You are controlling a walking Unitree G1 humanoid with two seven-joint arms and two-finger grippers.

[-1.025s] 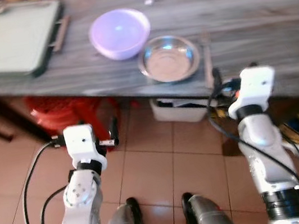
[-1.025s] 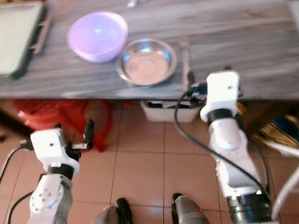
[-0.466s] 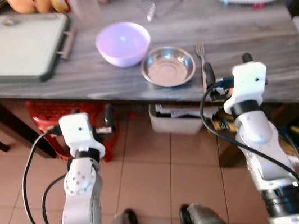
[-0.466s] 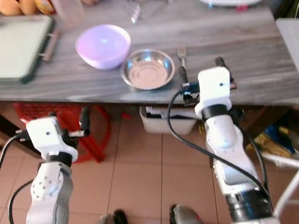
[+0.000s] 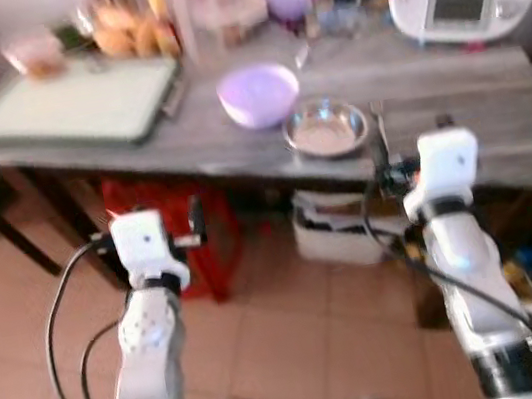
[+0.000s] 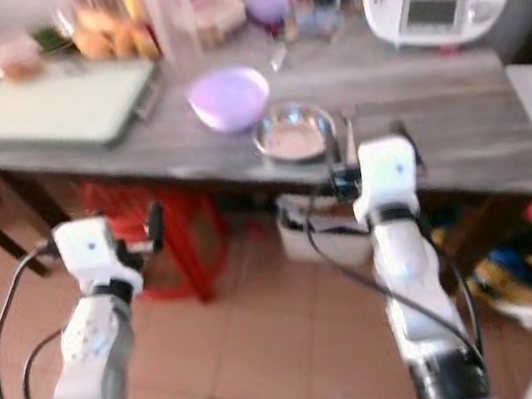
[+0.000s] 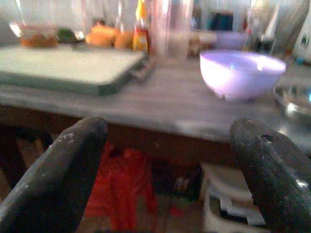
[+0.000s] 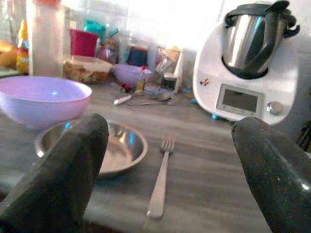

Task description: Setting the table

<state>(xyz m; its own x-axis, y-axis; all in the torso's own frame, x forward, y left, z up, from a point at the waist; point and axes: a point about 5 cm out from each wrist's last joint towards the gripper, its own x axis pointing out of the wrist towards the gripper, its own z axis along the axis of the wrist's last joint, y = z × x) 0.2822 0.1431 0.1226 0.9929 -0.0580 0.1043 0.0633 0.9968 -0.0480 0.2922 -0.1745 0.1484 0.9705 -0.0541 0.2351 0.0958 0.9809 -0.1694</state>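
Both empty, spread-fingered, the left end effector and right end effector hang short of the table edge, so a rushed reach could knock the fork beside the steel bowl off.

a white kitchen appliance with a steel jug and a small display stands at the back of the grey wooden table. a pale green tray with a dark rim lies at the table's other end. behind it are orange fruits, a small clear container and a tall clear container. under the table stand a red plastic stool and a white bin. the floor is of terracotta tiles.
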